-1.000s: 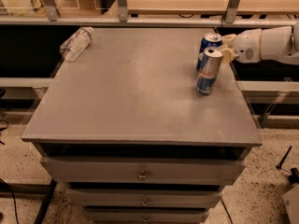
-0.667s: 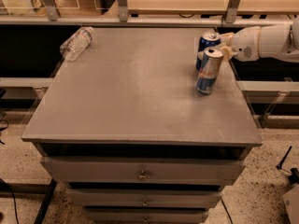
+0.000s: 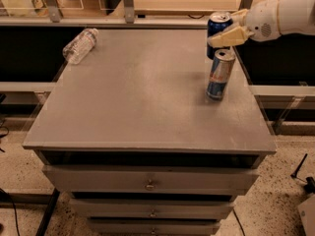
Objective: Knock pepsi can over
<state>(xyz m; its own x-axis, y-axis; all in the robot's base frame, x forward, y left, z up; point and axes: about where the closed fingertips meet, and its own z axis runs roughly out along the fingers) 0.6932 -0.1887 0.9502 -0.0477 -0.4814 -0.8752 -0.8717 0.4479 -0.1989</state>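
Observation:
The pepsi can [image 3: 217,25], stout and dark blue with a silver top, is upright at the table's back right. My gripper [image 3: 225,29] reaches in from the right on a white arm [image 3: 280,14]. One cream finger [image 3: 227,37] crosses the can's front and the other finger [image 3: 240,16] lies at its right rear, so the can sits between them. The can's lower part is hidden behind the finger and the slim can, but it is lifted off the table.
A tall slim blue-and-silver can with red marks [image 3: 219,74] stands just in front of the pepsi can. A clear plastic bottle [image 3: 79,45] lies at the back left. The grey table [image 3: 138,97] has drawers below, and its right edge is close to the cans.
The gripper and the pepsi can have moved together up and away from the slim can. The slim can and the bottle have not moved.

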